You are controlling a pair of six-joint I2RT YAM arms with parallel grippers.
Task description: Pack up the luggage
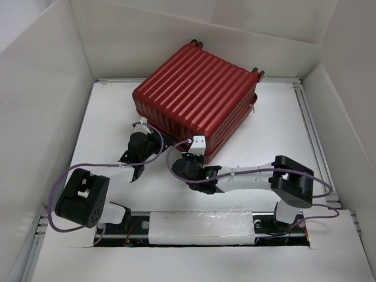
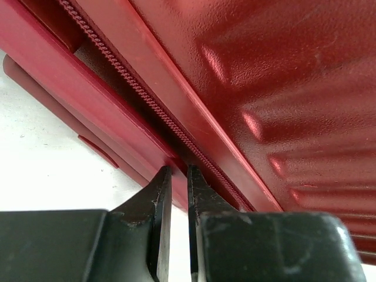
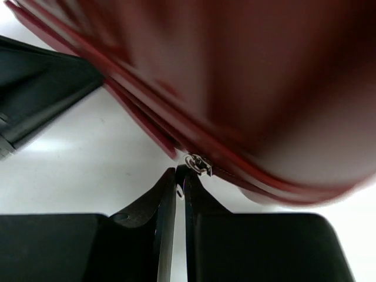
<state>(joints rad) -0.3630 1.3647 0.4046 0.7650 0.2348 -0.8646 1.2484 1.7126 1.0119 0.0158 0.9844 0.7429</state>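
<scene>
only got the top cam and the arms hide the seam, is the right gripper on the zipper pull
Observer: the right wrist view shows a small metal zipper pull just off the tips of the right gripper; whether it is pinched is unclear.
Operator: and the left one
Observer: the left gripper, nearly shut, has its tips at the zipper track of the luggage.
Operator: zip closed there
Observer: along that stretch it looks zipped shut.
</scene>
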